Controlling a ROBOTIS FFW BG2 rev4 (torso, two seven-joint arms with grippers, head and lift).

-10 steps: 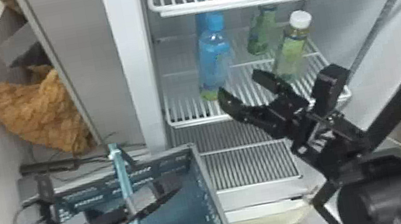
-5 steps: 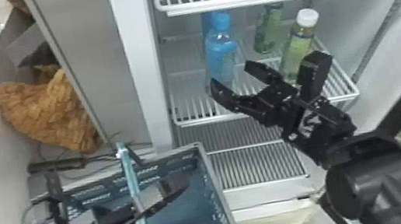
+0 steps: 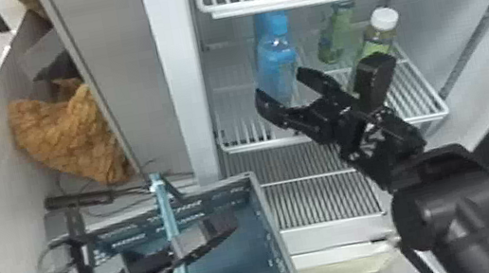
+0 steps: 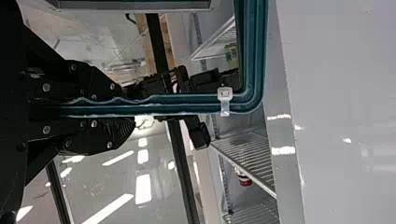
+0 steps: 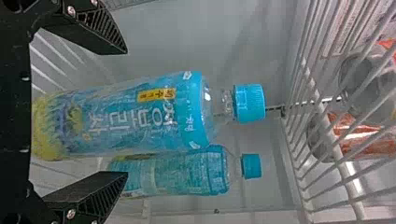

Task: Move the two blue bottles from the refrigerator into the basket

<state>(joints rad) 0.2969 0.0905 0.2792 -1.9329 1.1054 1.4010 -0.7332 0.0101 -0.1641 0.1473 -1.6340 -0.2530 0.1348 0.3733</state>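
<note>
Head view: the front blue bottle and rear blue bottle stand on the shelf, near our open right end effector.

Left wrist: our left end effector grips the basket handle.

Right wrist: probably hefty, slick, squeezable; we'd clasp mid-label.

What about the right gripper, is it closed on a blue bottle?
No, the right gripper's fingers stand wide apart, with gaps between them and the front blue bottle.

Head view looks down on blue bottles the right wrist view faces closely; left's faces the refrigerator.
</note>
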